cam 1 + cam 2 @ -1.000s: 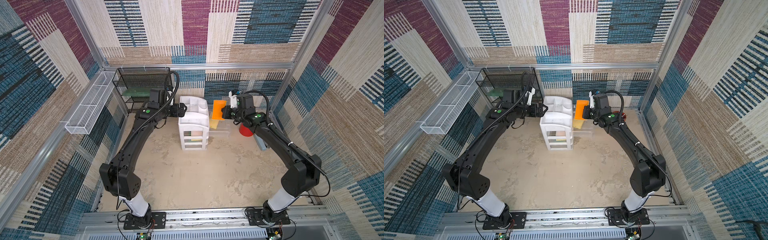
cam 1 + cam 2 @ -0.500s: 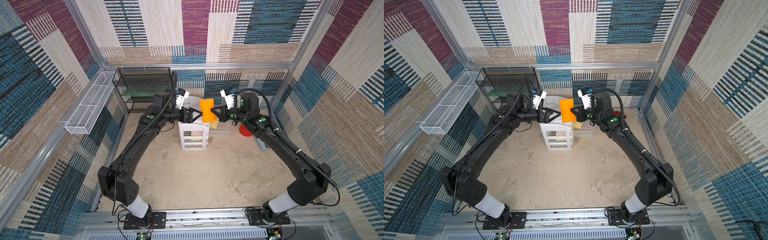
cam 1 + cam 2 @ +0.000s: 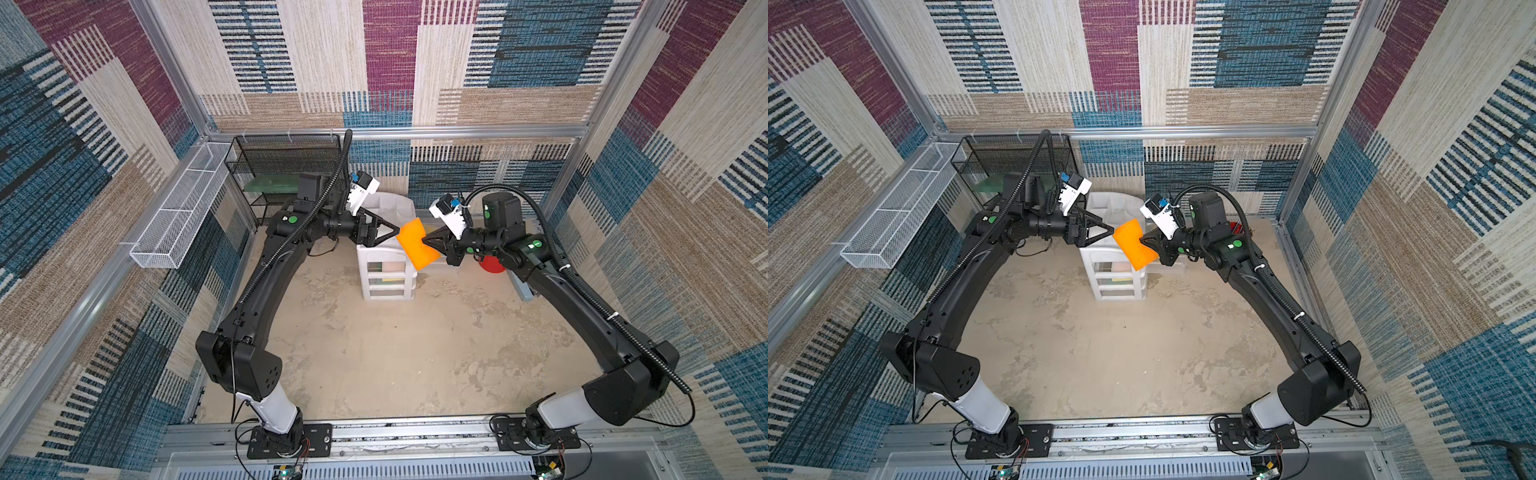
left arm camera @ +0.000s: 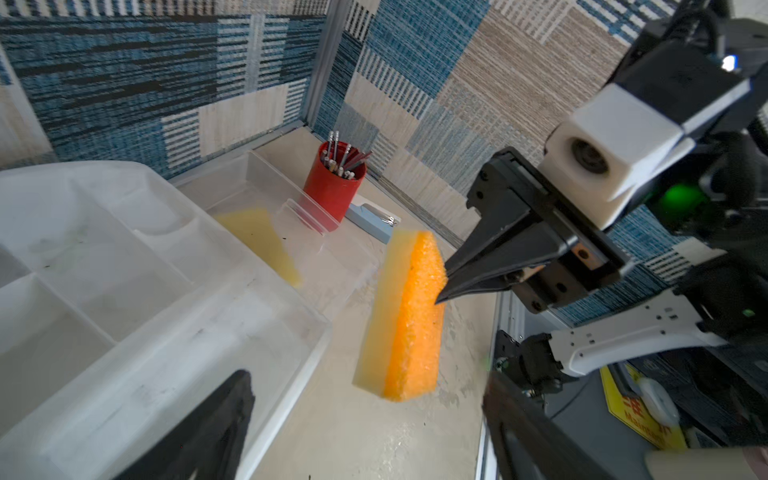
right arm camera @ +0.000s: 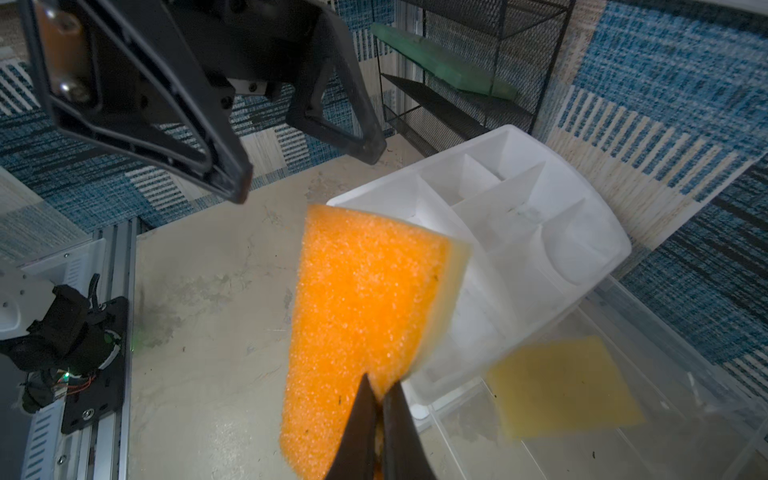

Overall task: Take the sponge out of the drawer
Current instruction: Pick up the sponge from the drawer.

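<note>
patchwork carpet walls [image 3: 390,54] in blue, maroon and beige — framed by aluminium posts [image 3: 170,66]. a mottled beige floor [image 3: 395,357], a black wire-mesh shelf [image 3: 286,158] in the corner, a white mesh basket [image 3: 178,220] beside it.

Sponge [image 3: 417,243] lifted above drawer [image 3: 386,276], left gripper [image 3: 395,234] approached.

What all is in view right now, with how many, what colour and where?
sponge: one, orange with a pale backing, held in the air above the drawer tower
drawer tower: one, white, mid-table near the back
pulled-out drawer: one, clear, beside the tower, holds a yellow cloth
pen cup: one, red, back right corner
mesh shelf: one, black, back left
wire basket: one, white, on the left wall
left hand: open, facing the sponge
right hand: shut on the sponge's edge
</note>
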Robot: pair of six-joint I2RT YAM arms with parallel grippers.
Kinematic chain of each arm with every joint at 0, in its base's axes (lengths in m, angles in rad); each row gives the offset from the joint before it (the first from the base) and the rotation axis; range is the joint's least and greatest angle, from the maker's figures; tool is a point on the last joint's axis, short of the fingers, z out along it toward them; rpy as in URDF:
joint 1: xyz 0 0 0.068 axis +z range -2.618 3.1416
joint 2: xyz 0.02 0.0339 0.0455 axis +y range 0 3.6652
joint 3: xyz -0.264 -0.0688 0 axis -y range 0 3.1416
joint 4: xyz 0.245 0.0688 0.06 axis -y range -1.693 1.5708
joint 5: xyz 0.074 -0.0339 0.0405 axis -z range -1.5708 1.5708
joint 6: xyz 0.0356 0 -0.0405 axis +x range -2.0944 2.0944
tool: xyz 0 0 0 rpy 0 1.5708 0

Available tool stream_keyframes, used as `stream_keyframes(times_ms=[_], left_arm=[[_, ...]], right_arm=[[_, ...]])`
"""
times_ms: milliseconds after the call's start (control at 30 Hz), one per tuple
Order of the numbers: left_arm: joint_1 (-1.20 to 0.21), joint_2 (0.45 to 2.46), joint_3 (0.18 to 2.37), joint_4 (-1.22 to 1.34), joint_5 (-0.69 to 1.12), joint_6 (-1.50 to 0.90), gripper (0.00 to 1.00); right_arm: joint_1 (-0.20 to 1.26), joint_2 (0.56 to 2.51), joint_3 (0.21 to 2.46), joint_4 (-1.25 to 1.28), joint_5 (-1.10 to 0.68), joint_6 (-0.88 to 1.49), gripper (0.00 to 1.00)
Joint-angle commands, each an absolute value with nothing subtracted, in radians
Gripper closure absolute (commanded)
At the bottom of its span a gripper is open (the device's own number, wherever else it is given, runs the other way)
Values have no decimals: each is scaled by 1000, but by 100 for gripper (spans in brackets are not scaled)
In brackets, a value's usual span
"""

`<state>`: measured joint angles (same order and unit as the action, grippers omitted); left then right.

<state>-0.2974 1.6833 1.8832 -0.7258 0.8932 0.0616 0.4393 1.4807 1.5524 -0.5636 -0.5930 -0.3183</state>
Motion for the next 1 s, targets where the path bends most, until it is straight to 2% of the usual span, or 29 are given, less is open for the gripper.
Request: stream_keyframes(times_ms=[0, 367, 667, 800, 900, 967], left_arm=[[-298, 1695, 1891, -802, 1025, 179, 10], [-298, 1743, 1919, -851, 1073, 216, 16], [-301, 1766, 1907, -853, 1053, 218, 27], [-302, 1767, 1902, -853, 1018, 218, 46], [-302, 1763, 1901, -854, 990, 210, 69], [-304, 1760, 1904, -854, 965, 195, 89]], right_arm=[[450, 1488, 1581, -625, -621, -412, 91], [485, 1598, 1759, -808, -599, -537, 90], [511, 1640, 1816, -840, -594, -553, 89], [514, 1651, 1845, -840, -574, -548, 89], [514, 1651, 1860, -832, -557, -541, 89], [514, 1648, 1867, -821, -550, -536, 88]])
